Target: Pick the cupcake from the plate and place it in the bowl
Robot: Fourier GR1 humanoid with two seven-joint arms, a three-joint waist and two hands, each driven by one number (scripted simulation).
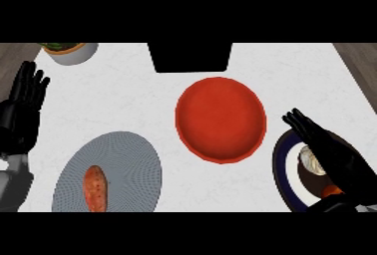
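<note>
Far left of the red bowl [220,119], the left hand [22,107] rests with fingers straight, holding nothing, and a grey plate [125,159] carrying an orange-brown food item [95,188] lies nearer, cut off below. Right of the bowl, the right hand [331,154] stretches relaxed over a dark-rimmed plate [282,169], partly hiding the cupcake [310,162]. A white pot [72,52] sits up left of the bowl, partly cut off.
</note>
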